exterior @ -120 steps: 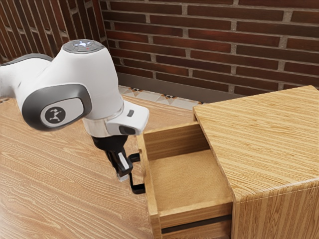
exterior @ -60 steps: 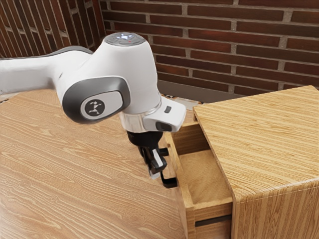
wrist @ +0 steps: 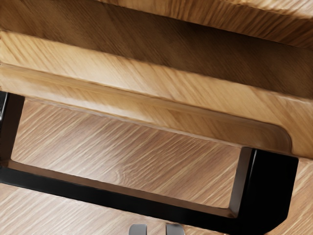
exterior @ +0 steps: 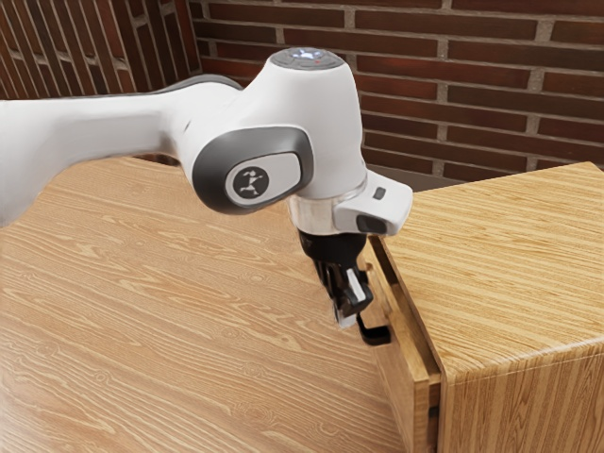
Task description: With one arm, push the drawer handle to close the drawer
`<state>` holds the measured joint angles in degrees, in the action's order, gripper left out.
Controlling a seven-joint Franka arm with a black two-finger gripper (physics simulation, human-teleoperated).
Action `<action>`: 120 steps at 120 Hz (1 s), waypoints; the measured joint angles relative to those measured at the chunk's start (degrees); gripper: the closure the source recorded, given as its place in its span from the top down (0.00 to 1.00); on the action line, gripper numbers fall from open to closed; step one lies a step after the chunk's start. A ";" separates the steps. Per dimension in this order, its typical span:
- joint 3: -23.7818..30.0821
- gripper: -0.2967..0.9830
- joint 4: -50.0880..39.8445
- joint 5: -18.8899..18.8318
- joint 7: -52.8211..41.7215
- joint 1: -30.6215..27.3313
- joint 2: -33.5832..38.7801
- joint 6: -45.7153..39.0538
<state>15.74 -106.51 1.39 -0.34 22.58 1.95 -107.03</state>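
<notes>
- From where I stand, the black two-finger tool is on the outer side of the black, squared-off bracket handle, which lies between it and the pale wooden drawer.
- The handle's long bar runs along the drawer's front, so I'd judge the push should go across that bar, straight toward the boxy striped-wood cabinet.
- The tool's fingertips stand a little apart with nothing gripped between them; whether they touch the bar, I can't tell.
- The drawer juts slightly from the cabinet, a narrow dark slot showing behind its front; closing looks well along, with a short push to go.
- Hard, smooth bar against smooth fingertips: an off-centre shove might slip or skew the drawer.
- Around the cabinet: a table with wavy, light-brown grain, a rough red-brown brick wall behind, and a glossy white, rounded arm reaching in.
</notes>
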 joint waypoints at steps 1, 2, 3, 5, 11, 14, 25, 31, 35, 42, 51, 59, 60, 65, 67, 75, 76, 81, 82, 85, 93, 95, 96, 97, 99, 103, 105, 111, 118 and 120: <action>0.01 0.19 0.17 -0.02 -0.02 0.00 -0.13 0.04; 0.02 0.19 0.32 -0.04 -0.04 0.00 -0.25 0.08; 0.03 0.19 0.44 -0.06 -0.06 0.00 -0.32 0.12; 0.04 0.19 0.64 -0.08 -0.09 -0.02 -0.42 0.20; 0.06 0.19 0.86 -0.13 -0.20 -0.09 -0.36 0.41; 0.08 0.19 0.88 -0.16 -0.25 -0.14 -0.21 0.50; 0.15 0.19 1.36 -0.24 -0.47 -0.13 -0.74 0.52; 0.16 0.19 1.85 -0.27 -0.71 -0.01 -1.46 0.03; 0.12 0.19 2.07 -0.29 -0.89 0.10 -1.83 -0.34; 0.09 0.19 2.45 -0.30 -1.19 0.22 -2.27 -0.87; 0.08 0.19 2.62 -0.32 -1.53 0.20 -2.40 -1.36; 0.07 0.19 2.66 -0.33 -1.80 0.17 -2.47 -1.67; 0.07 0.19 2.67 -0.33 -1.84 0.17 -2.48 -1.70; 0.10 0.19 2.67 -0.39 -2.00 0.10 -2.49 -1.87; 0.12 0.19 2.77 -0.48 -2.07 0.08 -2.58 -1.95; 0.18 0.19 3.51 -0.76 -2.37 0.03 -3.30 -2.22; 0.18 0.19 3.57 -0.78 -2.40 0.03 -3.35 -2.25; 0.25 0.19 3.73 -0.90 -2.57 -0.15 -3.50 -2.38; 0.27 0.19 3.75 -0.93 -2.60 -0.22 -3.51 -2.40; 0.39 0.19 3.79 -1.02 -2.69 -0.50 -3.52 -2.47; 0.37 0.23 3.44 -1.03 -2.91 -1.12 -2.77 -2.50; 0.28 0.26 2.94 -0.95 -2.96 -1.26 -2.14 -2.42; 0.24 0.28 2.63 -0.89 -2.98 -1.35 -1.73 -2.38; 0.20 0.29 2.25 -0.82 -3.00 -1.46 -1.28 -2.33; 0.15 0.32 0.97 -0.49 -3.03 -1.75 0.05 -2.25; 0.08 0.37 -1.63 0.25 -3.05 -2.33 2.72 -2.11; 0.05 0.39 -2.79 0.56 -3.04 -2.52 3.91 -2.05; -0.11 0.45 -5.92 1.29 -2.91 -2.40 7.36 -1.80; -3.57 0.52 -7.26 1.95 -2.66 -2.08 9.20 -0.96; -5.28 0.54 -7.28 2.36 -2.55 -2.76 9.40 -0.63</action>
<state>10.47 -113.79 3.74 -2.89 19.82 11.35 -107.66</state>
